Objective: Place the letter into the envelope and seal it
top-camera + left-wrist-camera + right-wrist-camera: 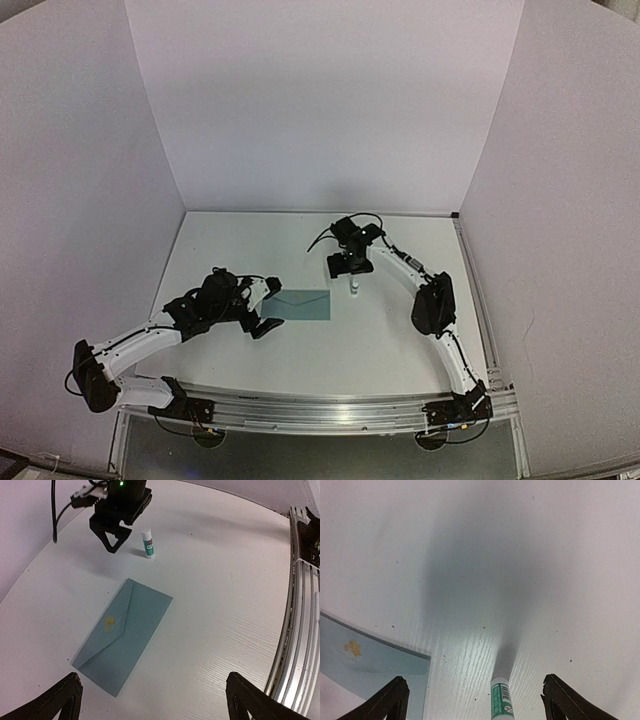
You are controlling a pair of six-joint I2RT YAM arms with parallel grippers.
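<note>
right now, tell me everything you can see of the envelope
The envelope is a flat teal paper rectangle lying flap side up on the white table, near its middle. Its triangular flap is folded down shut, with a small gold mark near its tip. It looks smooth and uncreased. Only the table touches it; whether anything is inside cannot be told.
</note>
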